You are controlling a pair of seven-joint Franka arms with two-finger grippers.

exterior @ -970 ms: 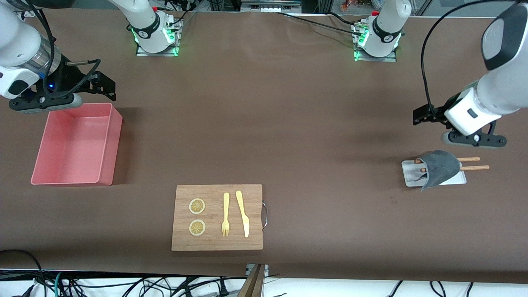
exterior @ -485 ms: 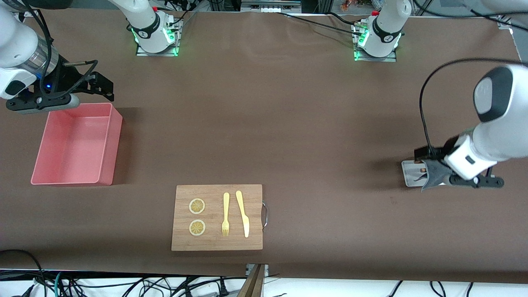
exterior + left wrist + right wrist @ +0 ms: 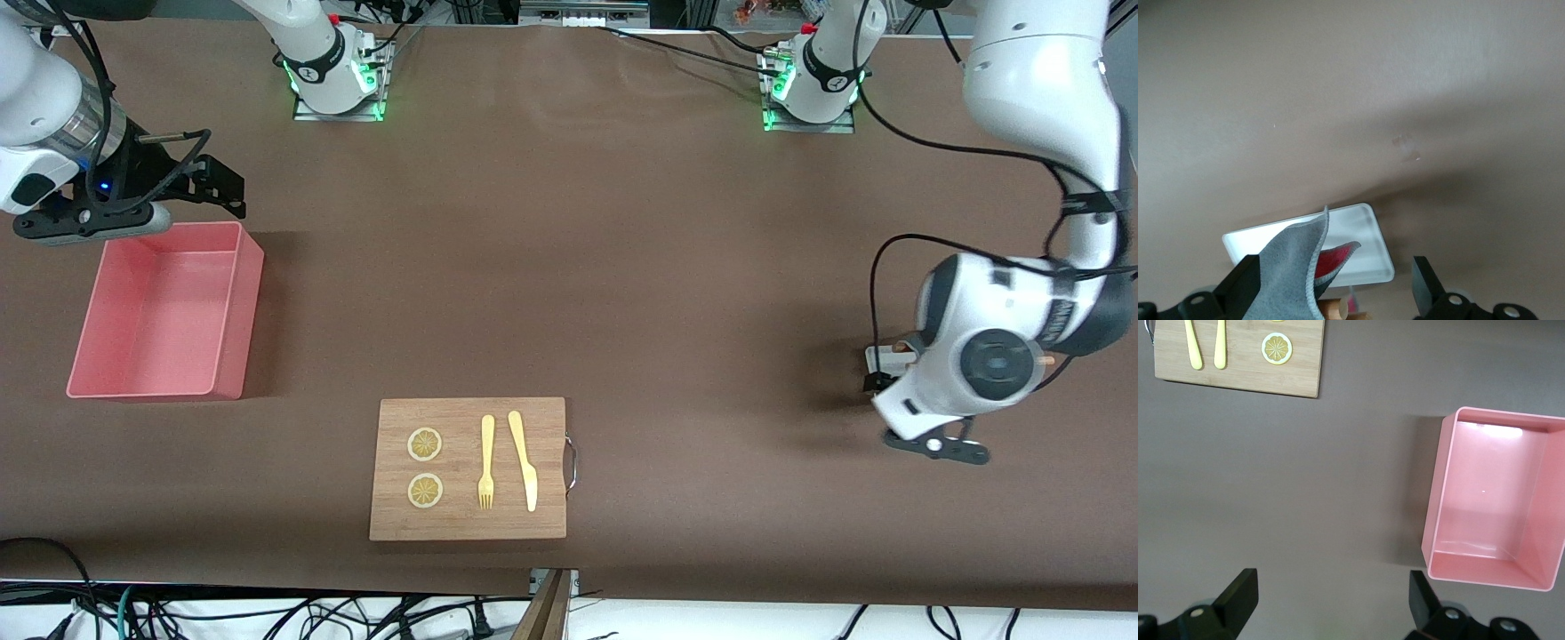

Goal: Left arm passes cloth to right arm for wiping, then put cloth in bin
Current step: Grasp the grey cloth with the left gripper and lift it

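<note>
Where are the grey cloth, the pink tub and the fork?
cloth (image 3: 1288, 270), left wrist view, middle of its grey fold.
bin (image 3: 236, 316), front view, its side wall.
fork (image 3: 486, 462), front view, its handle.

Even overhead light flooding desk (image 3: 569, 267); front view staying sharp edge to edge. Soft shadow lying beside bin (image 3: 164, 311), toward left arm's end. Broad dim shadow pooling on desk under left arm. Green base lights glowing. White glare shining on bin floor in right wrist view. Cloth (image 3: 1290, 270) showing slightly soft up close.
</note>
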